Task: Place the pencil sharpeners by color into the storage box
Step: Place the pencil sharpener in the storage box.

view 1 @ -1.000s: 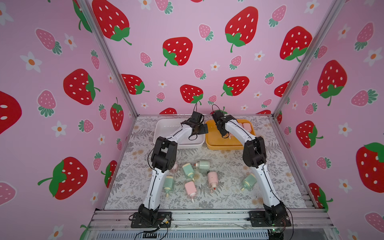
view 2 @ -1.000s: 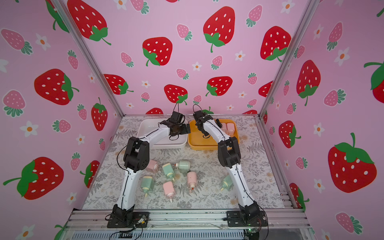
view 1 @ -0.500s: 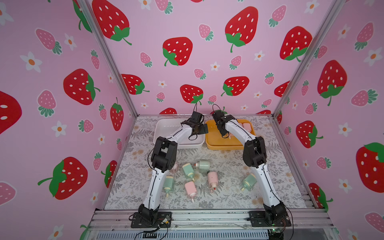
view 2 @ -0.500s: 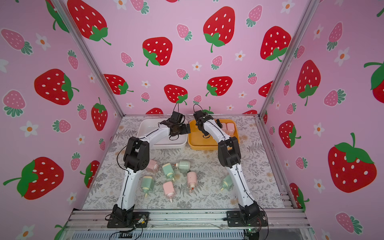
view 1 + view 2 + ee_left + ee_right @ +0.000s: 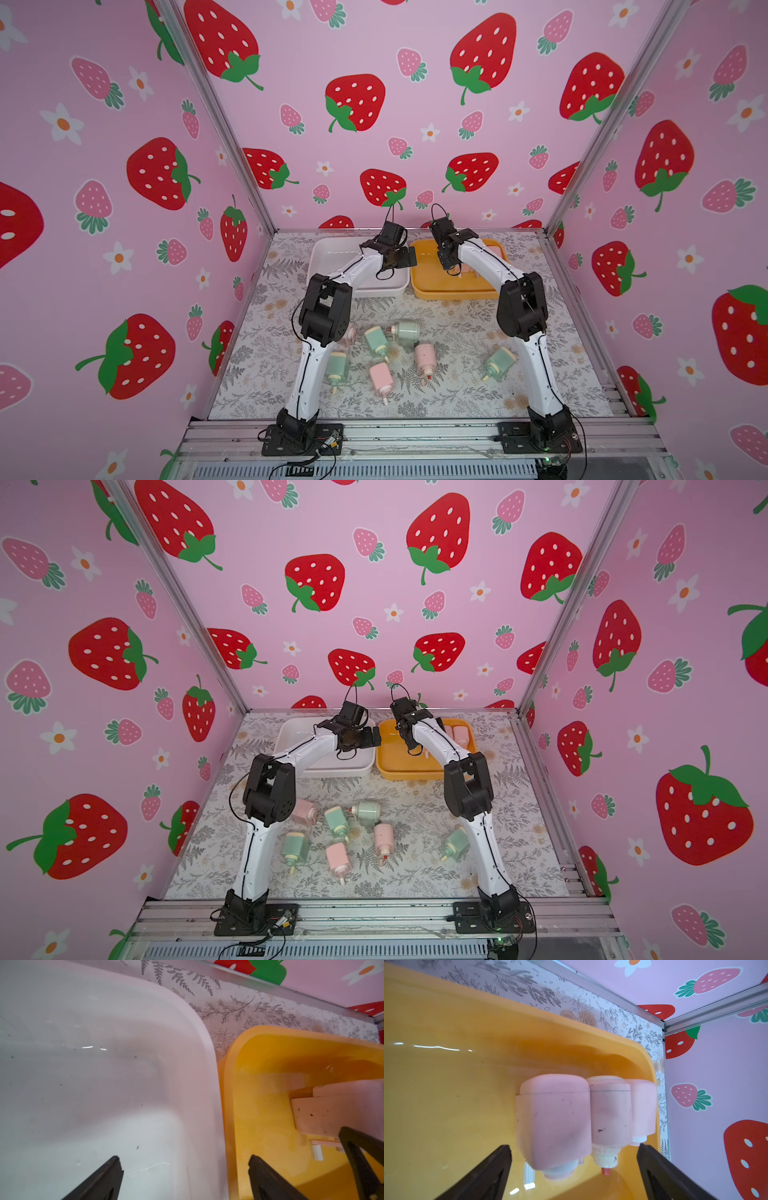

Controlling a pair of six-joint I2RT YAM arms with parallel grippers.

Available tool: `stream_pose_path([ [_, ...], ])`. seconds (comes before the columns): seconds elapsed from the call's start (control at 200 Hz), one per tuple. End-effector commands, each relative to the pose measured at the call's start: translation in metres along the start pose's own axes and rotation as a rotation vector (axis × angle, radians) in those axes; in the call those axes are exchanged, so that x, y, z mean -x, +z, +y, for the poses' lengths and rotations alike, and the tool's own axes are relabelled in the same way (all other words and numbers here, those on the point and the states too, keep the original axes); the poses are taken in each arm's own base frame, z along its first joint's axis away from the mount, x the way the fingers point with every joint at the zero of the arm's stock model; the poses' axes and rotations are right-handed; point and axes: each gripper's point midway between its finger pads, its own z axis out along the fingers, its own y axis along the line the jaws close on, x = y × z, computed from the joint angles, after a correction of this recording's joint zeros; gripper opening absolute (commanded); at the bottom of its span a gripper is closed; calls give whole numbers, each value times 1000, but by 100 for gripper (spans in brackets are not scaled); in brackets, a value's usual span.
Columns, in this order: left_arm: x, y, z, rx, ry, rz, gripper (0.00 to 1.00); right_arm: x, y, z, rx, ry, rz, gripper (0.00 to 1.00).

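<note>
Sharpeners loose on the floral mat (image 5: 457,399): seven, four mint green and three pink, none in my claws. Just beside my right forearm, well apart from the others, lies the lone green sharpener (image 5: 498,364). Its long axis runs diagonally, cream crank end toward the base rail (image 5: 415,432). Another green one (image 5: 338,366) sits against my left forearm, partly hidden by it. Between the arms, a pink sharpener (image 5: 424,358) lies far-to-near, crank toward the rail.

Sorted so far: three pink sharpeners (image 5: 553,1122), side by side and touching, in the far right corner of the yellow bin (image 5: 453,293). White bin (image 5: 328,253): nothing in the part my left wrist view shows.

Right claw (image 5: 574,1145): jaws spread wide, empty, hanging above those three. Left claw (image 5: 184,1157): spread, empty, over the white bin's wall nearest the yellow bin.

Judgement: every loose piece lies back toward my bases from both claws. The right arm is nearer the lone green, and the wrist must turn so the jaws close across its short width.
</note>
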Motion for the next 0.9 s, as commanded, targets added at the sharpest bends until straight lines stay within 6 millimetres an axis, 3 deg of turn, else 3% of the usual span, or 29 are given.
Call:
stream_pose_path([
  [0.0,11,-26,-15,-36,25,-31,100,13,-21,-8,22,67,-60,100],
  [0.225,10,-46,-21,-54,43,-42,99,17,-50,-9,95,152,-145,100],
  [0.385,3,-64,-22,-71,49,-50,100,16,-86,-4,223,242,-235,100],
  [0.485,-7,-78,-22,-87,51,-46,100,5,-108,4,349,313,-249,100],
  [0.675,-39,-106,-18,-100,70,-33,100,-40,-143,28,630,389,-168,100],
  [0.895,-81,-131,-6,-92,90,9,99,-103,-172,47,737,322,-38,100],
])
